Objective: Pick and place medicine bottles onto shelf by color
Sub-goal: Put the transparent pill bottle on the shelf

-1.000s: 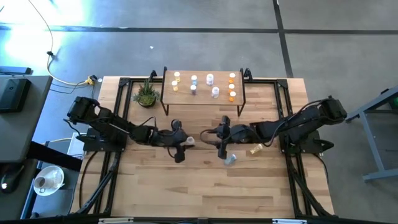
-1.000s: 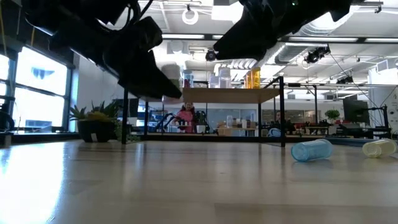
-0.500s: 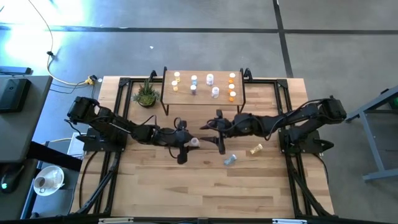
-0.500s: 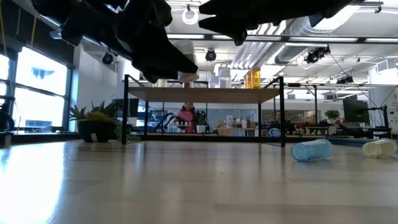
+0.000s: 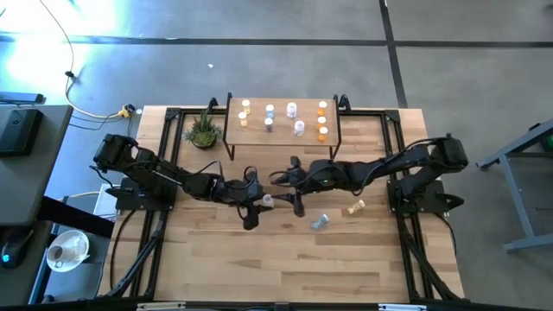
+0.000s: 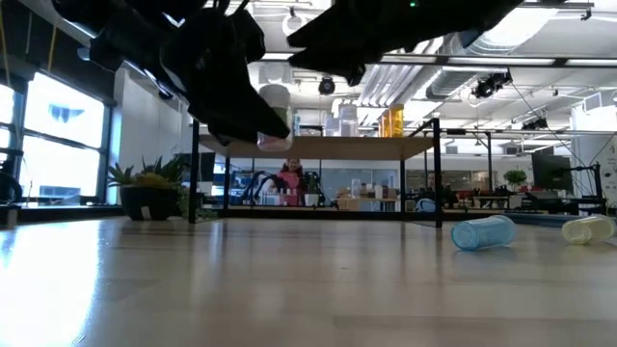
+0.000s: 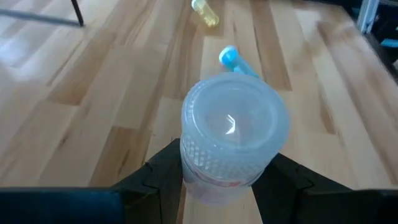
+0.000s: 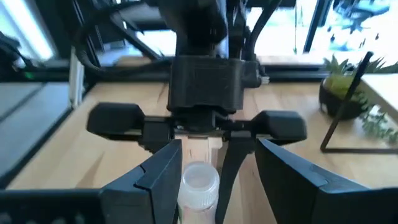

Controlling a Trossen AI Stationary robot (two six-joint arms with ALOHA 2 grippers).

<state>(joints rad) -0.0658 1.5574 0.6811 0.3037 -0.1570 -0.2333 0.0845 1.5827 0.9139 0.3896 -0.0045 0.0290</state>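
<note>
My left gripper (image 5: 257, 204) is shut on a pale medicine bottle (image 7: 233, 134) with a white cap and holds it in the air over the middle of the table. My right gripper (image 5: 285, 187) is open and faces it from the table's right. In the right wrist view its fingers (image 8: 160, 177) stand on either side of that bottle (image 8: 199, 182); I cannot tell whether they touch it. A blue bottle (image 5: 320, 222) and a yellow bottle (image 5: 355, 207) lie on their sides on the table. The shelf (image 5: 282, 138) at the far middle carries several bottles. My left gripper pinches the bottle's body just under the cap (image 7: 194, 182) between its two fingers, one on each side. The fingers come from the table's left, slanting down. The bottle is lifted clear of the table, roughly upright with its cap up (image 6: 273, 94).
A small potted plant (image 5: 204, 131) stands left of the shelf. Black frame rails (image 5: 164, 155) run along the table's left and right sides. Bare planks (image 5: 285, 268) lie toward the near edge.
My right gripper has moved from above the blue bottle toward the table's left and a little upward, up to the left gripper's bottle, staying open. My left gripper has tipped up a little, so the pale bottle now shows in the low view.
</note>
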